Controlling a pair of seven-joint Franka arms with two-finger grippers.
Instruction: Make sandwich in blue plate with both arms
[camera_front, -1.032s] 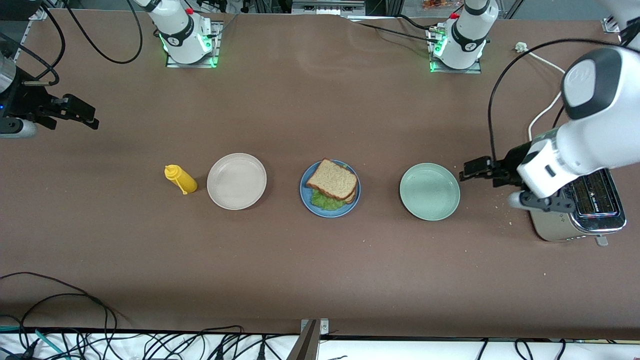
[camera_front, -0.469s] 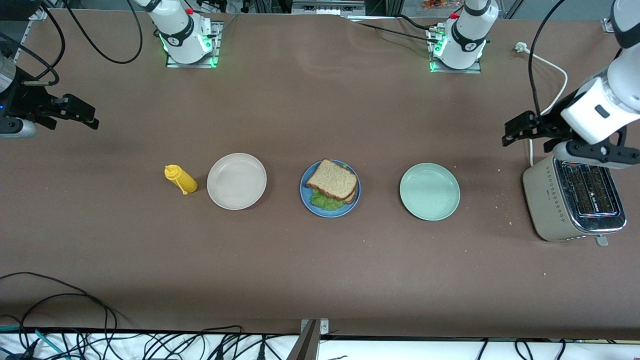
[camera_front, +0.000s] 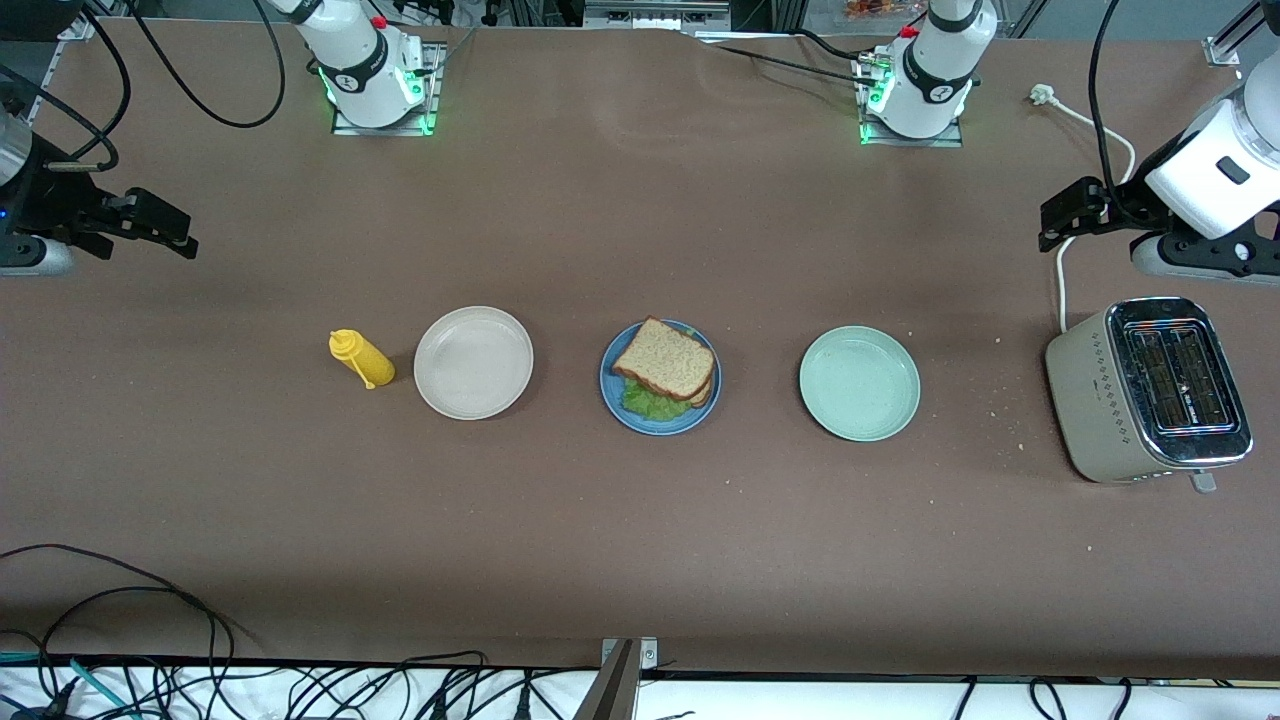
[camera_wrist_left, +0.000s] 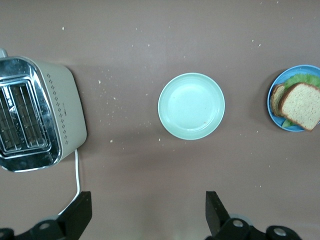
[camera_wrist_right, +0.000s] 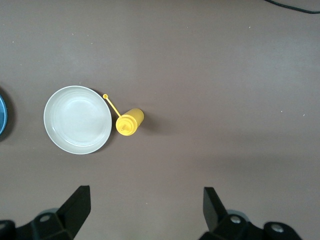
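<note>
The sandwich (camera_front: 665, 366) lies on the blue plate (camera_front: 612, 392) at the middle of the table: brown toast on top, green lettuce sticking out under it. The left wrist view catches the sandwich (camera_wrist_left: 301, 105) and the blue plate (camera_wrist_left: 272, 107) at its edge. My left gripper (camera_front: 1062, 212) hangs open and empty high over the table at the left arm's end, over the toaster's white cord (camera_front: 1062, 290). My right gripper (camera_front: 165, 228) hangs open and empty over the right arm's end of the table. Both arms are well away from the plate.
A pale green plate (camera_front: 859, 383) sits beside the blue plate toward the left arm's end, then a toaster (camera_front: 1148, 390). A beige plate (camera_front: 473, 362) and a yellow squeeze bottle (camera_front: 361, 358) sit toward the right arm's end. Crumbs dot the table near the toaster.
My left arm has risen and drawn back from beside the pale green plate and over the toaster toward the table's end. The right arm has not moved.
</note>
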